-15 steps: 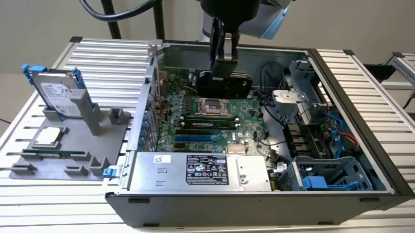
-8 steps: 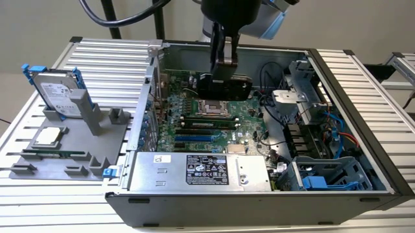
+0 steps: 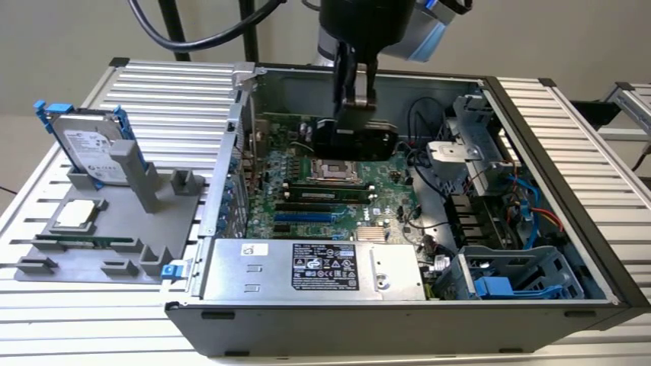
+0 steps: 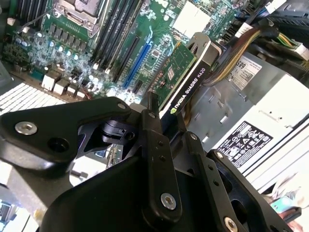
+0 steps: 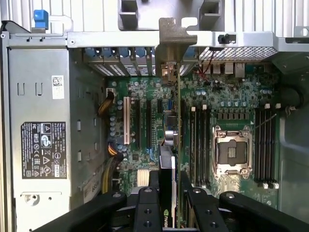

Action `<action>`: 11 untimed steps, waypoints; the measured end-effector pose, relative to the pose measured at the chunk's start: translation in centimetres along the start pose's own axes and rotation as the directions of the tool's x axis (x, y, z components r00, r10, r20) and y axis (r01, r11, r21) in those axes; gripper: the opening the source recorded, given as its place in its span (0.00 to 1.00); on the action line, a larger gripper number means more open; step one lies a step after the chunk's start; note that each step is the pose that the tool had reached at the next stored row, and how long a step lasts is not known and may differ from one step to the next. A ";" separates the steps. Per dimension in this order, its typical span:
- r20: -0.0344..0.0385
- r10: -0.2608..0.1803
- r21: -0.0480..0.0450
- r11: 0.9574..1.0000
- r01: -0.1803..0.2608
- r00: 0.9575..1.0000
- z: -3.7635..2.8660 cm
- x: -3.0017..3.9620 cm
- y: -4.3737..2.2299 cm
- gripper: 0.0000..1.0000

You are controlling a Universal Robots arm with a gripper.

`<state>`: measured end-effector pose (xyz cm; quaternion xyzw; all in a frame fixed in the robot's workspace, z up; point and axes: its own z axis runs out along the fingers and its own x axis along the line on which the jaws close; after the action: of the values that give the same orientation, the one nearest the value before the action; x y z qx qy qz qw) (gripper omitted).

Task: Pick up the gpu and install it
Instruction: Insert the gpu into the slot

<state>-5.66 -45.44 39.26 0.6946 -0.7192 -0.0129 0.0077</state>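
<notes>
My gripper [image 3: 356,103] is shut on the gpu [image 3: 354,141], which hangs on edge inside the open computer case [image 3: 554,164], above the green motherboard [image 3: 305,206]. In the second wrist view the gpu [image 4: 181,72] shows its green circuit board on one face and a black shroud on the other, clamped between the fingers [image 4: 153,126]. In the first wrist view the gpu [image 5: 167,162] appears edge-on with its silver end bracket [image 5: 171,43] toward the case's rear slot openings. Expansion slots [image 5: 136,123] lie on the board beneath and beside it.
A silver power supply [image 3: 305,267] fills the case's near side, and a drive cage [image 3: 508,282] with cables sits at the exterior view's right. The CPU socket [image 3: 336,171] is mid-board. Outside, a grey fixture [image 3: 122,221] holds a blue-railed hard drive [image 3: 90,145].
</notes>
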 end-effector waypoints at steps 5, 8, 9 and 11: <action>0.000 0.000 0.000 1.000 0.000 1.000 0.15 -0.02 -0.53 0.00; 0.000 0.000 0.001 1.000 0.000 1.000 0.24 -0.03 -0.84 0.00; 0.000 0.000 0.001 1.000 0.000 1.000 0.26 -0.03 -0.93 0.00; 0.000 0.000 0.001 1.000 0.000 1.000 0.31 -0.04 -1.13 0.00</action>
<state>-4.54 -45.44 38.92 0.6946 -0.7193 -0.0125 0.0073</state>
